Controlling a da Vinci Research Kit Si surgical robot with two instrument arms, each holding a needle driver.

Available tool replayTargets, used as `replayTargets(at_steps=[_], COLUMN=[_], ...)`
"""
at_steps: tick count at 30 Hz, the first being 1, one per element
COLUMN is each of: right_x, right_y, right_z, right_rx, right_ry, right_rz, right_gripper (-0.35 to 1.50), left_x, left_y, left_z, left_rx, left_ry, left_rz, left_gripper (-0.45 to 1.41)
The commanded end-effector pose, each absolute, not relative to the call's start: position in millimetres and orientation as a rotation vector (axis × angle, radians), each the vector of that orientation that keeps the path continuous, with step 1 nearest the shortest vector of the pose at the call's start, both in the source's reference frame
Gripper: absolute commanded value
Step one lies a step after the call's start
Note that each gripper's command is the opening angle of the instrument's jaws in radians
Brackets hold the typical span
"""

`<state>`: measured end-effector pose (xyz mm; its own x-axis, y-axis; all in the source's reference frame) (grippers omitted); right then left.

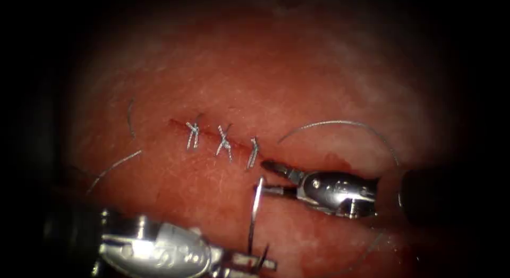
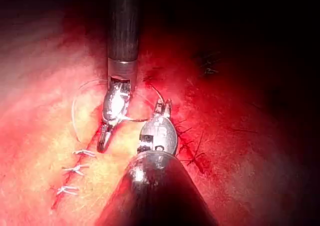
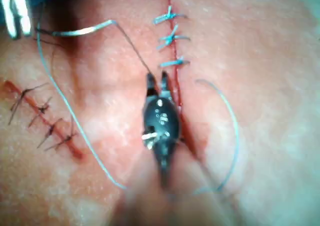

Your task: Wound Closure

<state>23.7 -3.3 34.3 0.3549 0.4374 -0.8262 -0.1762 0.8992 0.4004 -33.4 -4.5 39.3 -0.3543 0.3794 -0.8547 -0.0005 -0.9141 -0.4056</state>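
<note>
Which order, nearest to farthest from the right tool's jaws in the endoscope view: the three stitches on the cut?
From the right tool:
1. Right stitch, just left of the jaws' upper tip.
2. Middle stitch, further left along the cut.
3. Left stitch, near the cut's left end.

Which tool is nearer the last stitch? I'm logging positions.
Right. The right tool lies just beside the last stitch, its upper jaw almost touching. The left tool holds the needle well below it.
</note>
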Motion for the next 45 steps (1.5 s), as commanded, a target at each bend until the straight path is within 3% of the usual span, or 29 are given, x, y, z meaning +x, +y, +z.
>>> replayTargets(at_steps=[1, 11, 27, 30, 32, 35, 45], right_x=[23.5, 23.5, 30.1, 30.5, 30.3, 29.7, 27.2], right_y=[-4.6, -5.2, -6.8, -6.2, -5.8, -5.5, -5.4], right_z=[35, 31, 16, 16, 16, 17, 22], right_rx=[0.267, 0.302, 0.377, 0.307, 0.255, 0.215, 0.175], right_ry=[1.143, 1.158, 1.223, 1.232, 1.216, 1.208, 1.159], right_rz=[0.402, 0.411, 0.464, 0.460, 0.452, 0.434, 0.416], right_gripper=[-0.35, -0.35, -0.35, 0.78, 1.16, 1.31, 1.31], left_x=[-33.6, -31.1, -21.9, -20.6, -19.6, -18.5, -15.0], left_y=[-5.6, -4.2, 0.6, 1.5, 2.2, 3.1, 5.1], left_z=[40, 39, 42, 42, 42, 43, 47], left_rx=[-1.627, -1.603, -1.493, -1.483, -1.482, -1.478, -1.388], left_ry=[-0.511, -0.494, -0.375, -0.350, -0.327, -0.292, -0.182], left_rz=[2.351, 2.359, 2.320, 2.309, 2.297, 2.289, 2.315], left_gripper=[-0.45, -0.45, -0.45, -0.45, -0.45, -0.45, -0.45])
